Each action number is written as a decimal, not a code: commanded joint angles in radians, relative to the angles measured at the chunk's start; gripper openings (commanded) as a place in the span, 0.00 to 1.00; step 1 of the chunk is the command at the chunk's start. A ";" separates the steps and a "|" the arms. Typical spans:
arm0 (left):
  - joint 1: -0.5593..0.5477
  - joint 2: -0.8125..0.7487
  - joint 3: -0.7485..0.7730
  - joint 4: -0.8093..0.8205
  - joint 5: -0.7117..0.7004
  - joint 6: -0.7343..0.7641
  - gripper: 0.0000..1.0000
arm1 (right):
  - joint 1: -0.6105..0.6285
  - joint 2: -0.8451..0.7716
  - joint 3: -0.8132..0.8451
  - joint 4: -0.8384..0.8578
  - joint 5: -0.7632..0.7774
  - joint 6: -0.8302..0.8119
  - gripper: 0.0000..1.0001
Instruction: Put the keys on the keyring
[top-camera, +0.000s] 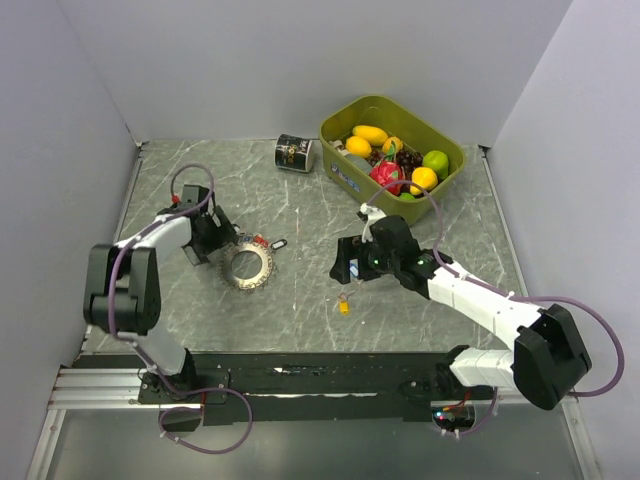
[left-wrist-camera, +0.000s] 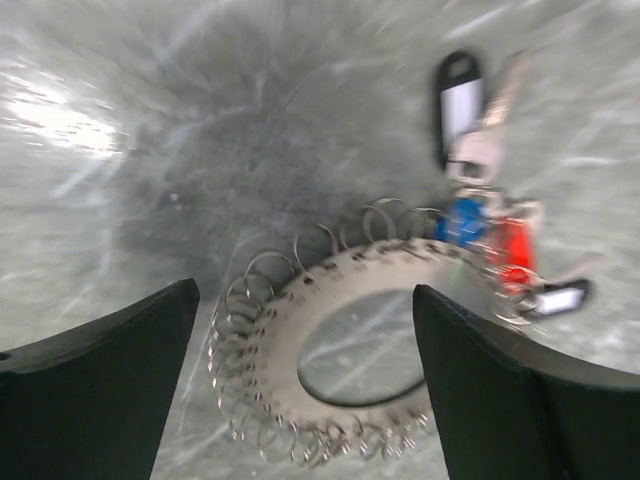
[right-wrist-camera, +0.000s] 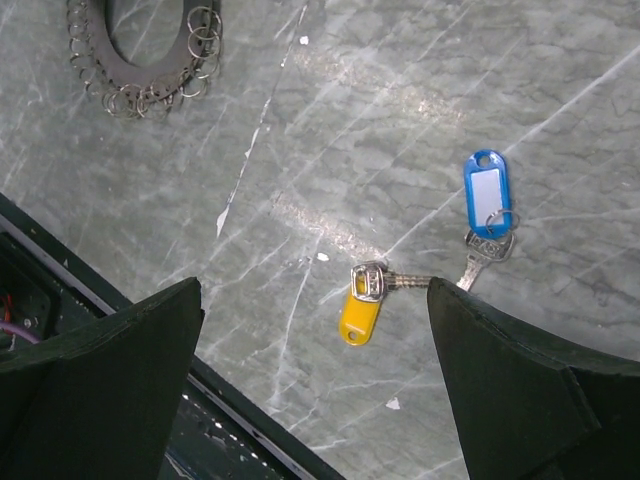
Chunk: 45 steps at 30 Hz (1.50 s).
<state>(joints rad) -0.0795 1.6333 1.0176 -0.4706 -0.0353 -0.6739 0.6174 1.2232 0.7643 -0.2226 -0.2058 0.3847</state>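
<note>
Our right gripper (right-wrist-camera: 312, 300), spread and empty, sits above and just beyond the yellow-tagged key (right-wrist-camera: 362, 310) we want; our left gripper (left-wrist-camera: 305, 295) gapes empty over the keyring (left-wrist-camera: 285, 335).

I read no text: print on the black can (top-camera: 294, 153) and the green bin (top-camera: 343, 176) sticker is too small, the blue key tag (right-wrist-camera: 486, 191) blank.

We see a black can (top-camera: 295, 153) lying on its side at the far end of the grey marbled table (top-camera: 300, 215), just left of a green bin (top-camera: 349, 176). Inside it we spot yellow fruit (top-camera: 370, 134), a green fruit (top-camera: 435, 160) and a red fruit (top-camera: 386, 174), piled close together.
</note>
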 joint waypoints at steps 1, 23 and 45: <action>-0.002 0.077 0.006 0.013 0.048 -0.042 0.91 | 0.010 -0.002 0.058 0.008 -0.006 -0.006 1.00; -0.217 0.076 -0.027 0.122 0.158 0.005 0.80 | 0.012 0.082 0.099 0.012 0.000 -0.013 1.00; -0.212 -0.101 -0.204 0.124 0.133 -0.047 0.82 | 0.054 0.659 0.541 -0.067 -0.066 0.005 0.85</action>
<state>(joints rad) -0.2951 1.5585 0.8524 -0.3954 0.0582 -0.6765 0.6392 1.7947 1.1839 -0.2440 -0.2379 0.3779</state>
